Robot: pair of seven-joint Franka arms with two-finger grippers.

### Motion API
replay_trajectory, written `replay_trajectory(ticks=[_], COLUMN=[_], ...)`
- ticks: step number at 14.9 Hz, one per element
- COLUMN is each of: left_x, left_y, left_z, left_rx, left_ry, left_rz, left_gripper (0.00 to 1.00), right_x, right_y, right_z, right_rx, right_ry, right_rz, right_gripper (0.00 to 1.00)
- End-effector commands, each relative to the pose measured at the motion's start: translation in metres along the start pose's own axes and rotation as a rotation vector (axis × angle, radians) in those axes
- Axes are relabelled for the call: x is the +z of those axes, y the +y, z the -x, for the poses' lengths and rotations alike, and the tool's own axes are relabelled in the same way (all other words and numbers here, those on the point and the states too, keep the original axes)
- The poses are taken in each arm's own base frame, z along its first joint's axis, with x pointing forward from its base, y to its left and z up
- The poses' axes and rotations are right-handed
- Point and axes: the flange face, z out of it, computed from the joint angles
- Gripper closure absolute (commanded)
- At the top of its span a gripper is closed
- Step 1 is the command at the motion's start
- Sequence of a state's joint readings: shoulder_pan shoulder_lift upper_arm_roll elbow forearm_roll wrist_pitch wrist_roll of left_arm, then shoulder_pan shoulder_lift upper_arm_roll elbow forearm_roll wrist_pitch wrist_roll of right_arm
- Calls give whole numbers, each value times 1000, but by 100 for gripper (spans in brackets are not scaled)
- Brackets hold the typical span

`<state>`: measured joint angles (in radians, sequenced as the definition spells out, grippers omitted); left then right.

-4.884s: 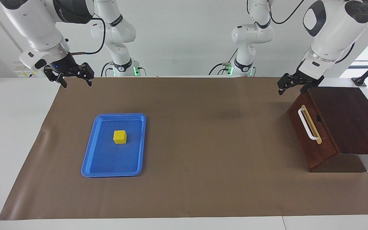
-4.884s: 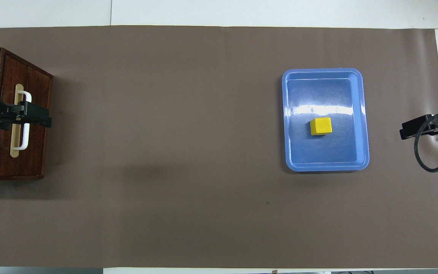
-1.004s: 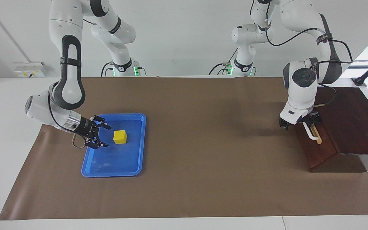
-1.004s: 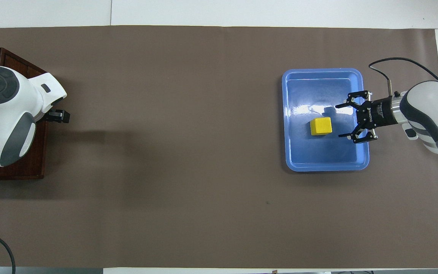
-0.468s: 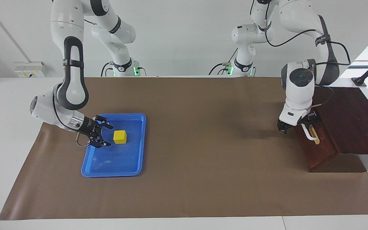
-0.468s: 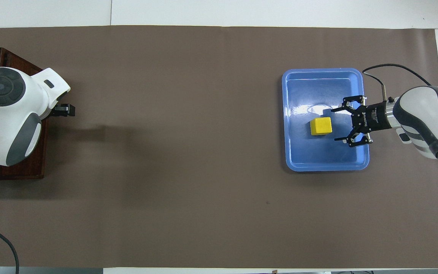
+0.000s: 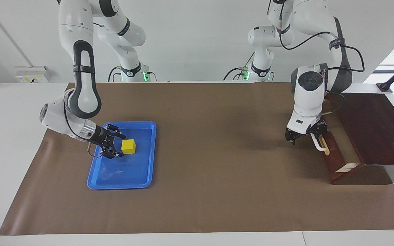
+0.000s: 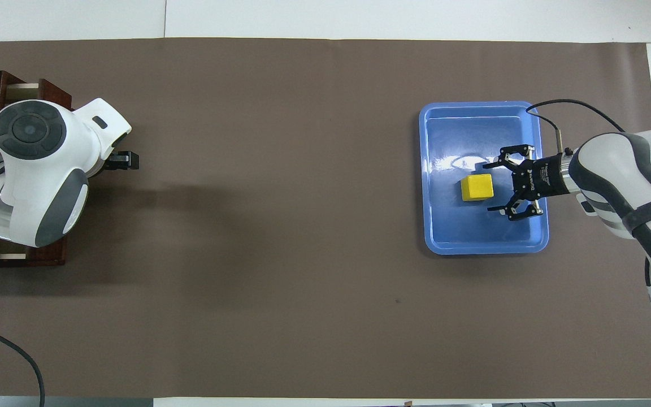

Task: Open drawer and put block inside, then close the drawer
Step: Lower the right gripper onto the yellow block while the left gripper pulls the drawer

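Drawer (image 7: 333, 150) has started to come out of its box (image 7: 375, 126) at the left arm's end of the table: half a second ago its dark front sat close against the box, and now a strip of pale interior shows between front and box in the facing view, with light-wood edges visible in the overhead view too. The left gripper (image 7: 305, 134) is at the white handle (image 7: 318, 142), with its fingers spread wide and hooked by the bar rather than pinched on it; whether a finger actually bears on the bar I cannot tell, but the drawer has travelled with the hand toward the middle of the table. I judge the opening step to be under way, not finished, since the gap looks too narrow for a drop yet.

Meanwhile the block (image 7: 128, 146) sits untouched on the floor of the blue tray (image 7: 121, 181), toward the right arm's end. The right gripper (image 7: 115, 145) has crept in over the tray since 1 second ago and now stands low just beside the block, jaws spread and empty, with 1 finger on either side of the line toward it. A little more advance should bracket the cube for a grasp. Both arms are working at once, so the block may be ready for lifting before the drawer is fully out.
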<state>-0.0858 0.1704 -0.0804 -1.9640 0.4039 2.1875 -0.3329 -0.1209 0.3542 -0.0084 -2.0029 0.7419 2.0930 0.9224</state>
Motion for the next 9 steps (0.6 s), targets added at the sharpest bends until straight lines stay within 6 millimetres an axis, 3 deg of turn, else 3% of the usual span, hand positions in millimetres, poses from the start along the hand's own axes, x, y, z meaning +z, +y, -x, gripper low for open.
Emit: replay_trajectory(ticks=[1, 9], left_x=[-4, -30], left_y=[36, 83], left_z=[4, 6], left_rx=[-8, -114], left_ry=[-2, -8], left_rz=[54, 134], left_gripper=[0, 0], right_x=[1, 9], right_y=[8, 15], right_z=[2, -3], right_rx=[-20, -19], right_ry=[0, -11], right_rz=[-36, -57], right_gripper=[0, 0])
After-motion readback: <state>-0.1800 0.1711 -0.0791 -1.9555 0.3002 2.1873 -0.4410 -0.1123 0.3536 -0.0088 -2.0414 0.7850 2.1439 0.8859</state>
